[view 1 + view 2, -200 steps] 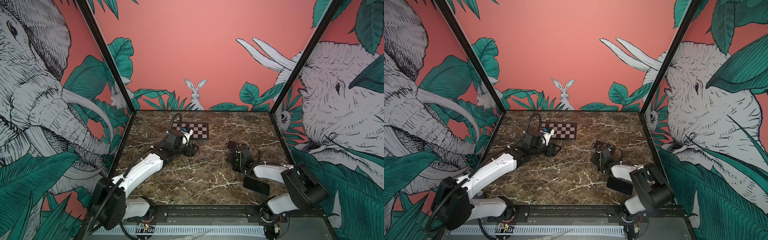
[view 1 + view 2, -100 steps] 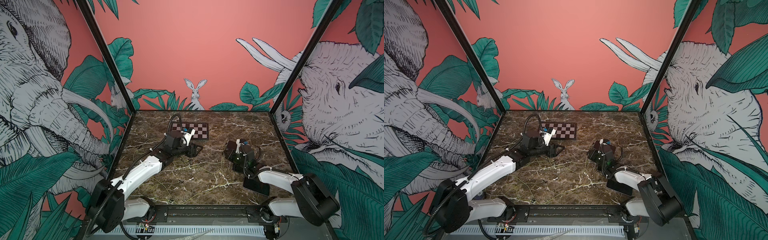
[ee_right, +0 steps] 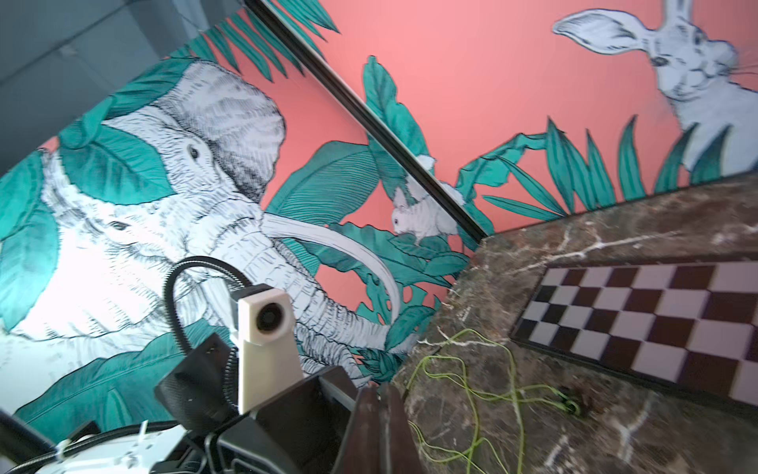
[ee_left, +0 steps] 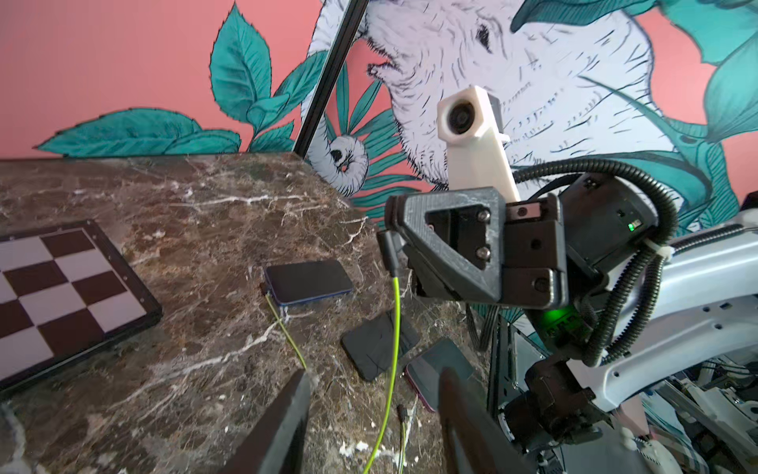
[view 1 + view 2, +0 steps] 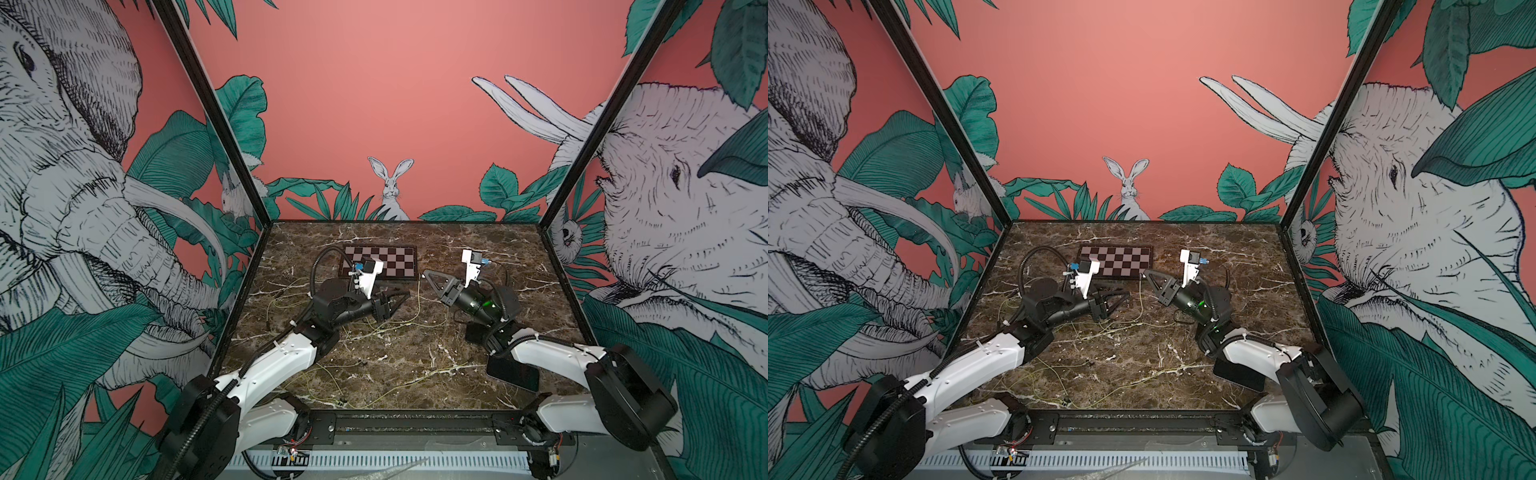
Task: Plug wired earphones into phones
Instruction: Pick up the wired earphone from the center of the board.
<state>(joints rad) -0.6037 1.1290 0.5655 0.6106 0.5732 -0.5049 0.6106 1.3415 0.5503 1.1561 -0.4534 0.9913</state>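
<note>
R pincer point(image 4: 393, 216) clamped on plug point(image 4: 389, 254), plug nr upright; cord point(image 4: 394, 328) drops thru L pincer point(image 4: 375, 375), jaws apart, so L is nearer; phones point(image 4: 308, 281) flat on surface point(image 4: 205, 230) beyond, by R arm

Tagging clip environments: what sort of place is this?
Most likely a purpose-built robot test booth, not a home or shop: jungle-mural panel walls boxing in a marble-look tabletop, with a checkerboard plate lying on it, probably for camera calibration.
</note>
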